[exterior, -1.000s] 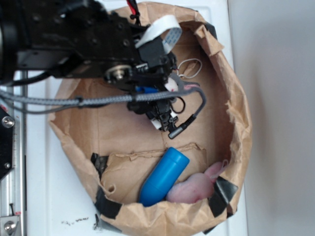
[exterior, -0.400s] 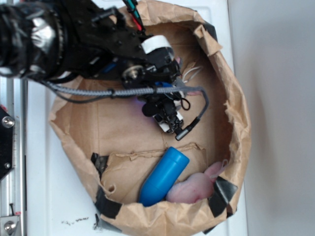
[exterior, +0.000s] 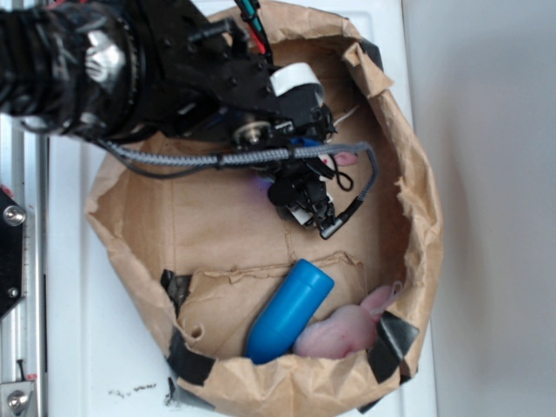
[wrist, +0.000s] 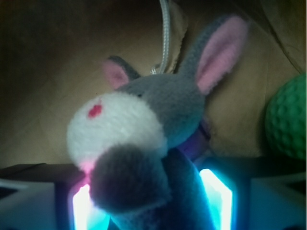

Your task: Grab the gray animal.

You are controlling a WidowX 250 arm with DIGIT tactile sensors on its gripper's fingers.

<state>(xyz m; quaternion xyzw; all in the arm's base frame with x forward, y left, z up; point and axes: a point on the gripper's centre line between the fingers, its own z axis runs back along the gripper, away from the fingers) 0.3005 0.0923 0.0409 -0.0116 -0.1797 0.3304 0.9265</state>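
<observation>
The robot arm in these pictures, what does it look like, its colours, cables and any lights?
The arm is black with shiny plastic housings and visible screws. A grey braided cable runs along it, red and green wires show near the top, and a white cylindrical part sits near the wrist. The gripper is black; in the wrist view its fingers glow cyan.

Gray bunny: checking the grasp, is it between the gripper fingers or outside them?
Between them: wrist view shows the gray bunny sitting between both lit fingers.
</observation>
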